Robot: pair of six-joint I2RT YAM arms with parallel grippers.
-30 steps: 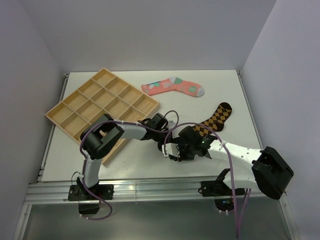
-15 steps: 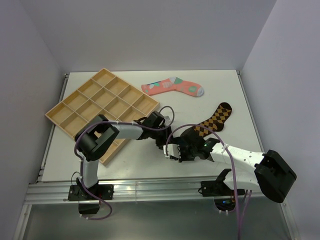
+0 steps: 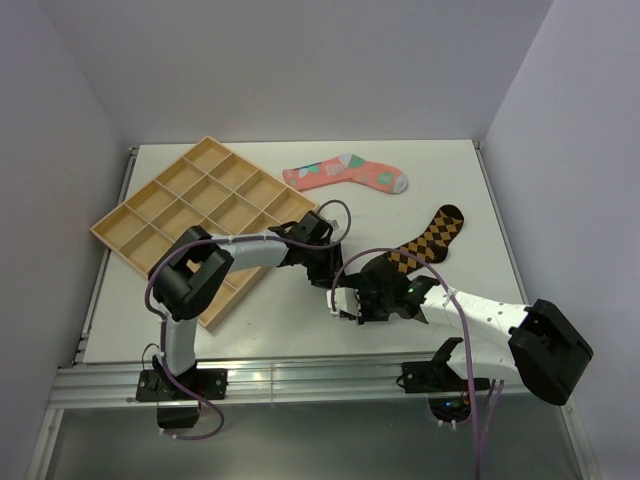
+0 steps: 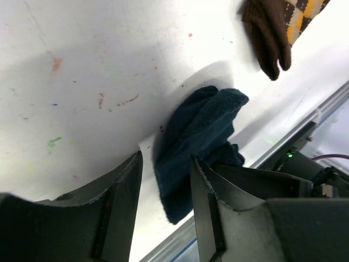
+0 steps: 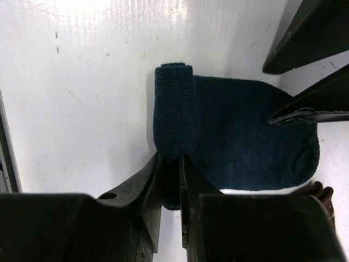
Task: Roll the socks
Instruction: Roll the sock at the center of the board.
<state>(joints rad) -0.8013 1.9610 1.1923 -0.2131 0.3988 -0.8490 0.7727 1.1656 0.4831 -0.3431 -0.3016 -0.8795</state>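
The navy sock (image 5: 240,136) lies bunched on the desk (image 3: 470,190) near the front edge, between the two arms. From above it is almost wholly hidden under both wrists. The right gripper (image 5: 170,162) is pressed together on the sock's near edge, pinching fabric in the narrow slit between its fingers; how much cloth sits inside cannot be seen. One end of the sock is turned over into a thicker band.

The left gripper (image 4: 165,161) is spread, a finger on either side of the sock's lower end. The fabric lies close against one finger, though contact is hard to judge, and it is clear of the other.

The diamond sock (image 3: 425,240) lies just beyond, its lower part covered by the right arm; the left wrist view shows only its brown tip and a little of the diamond pattern. The pink sock (image 3: 345,173) lies flat, well apart at the back. The tray (image 3: 205,215) sits to the left, its near corner under the left arm.
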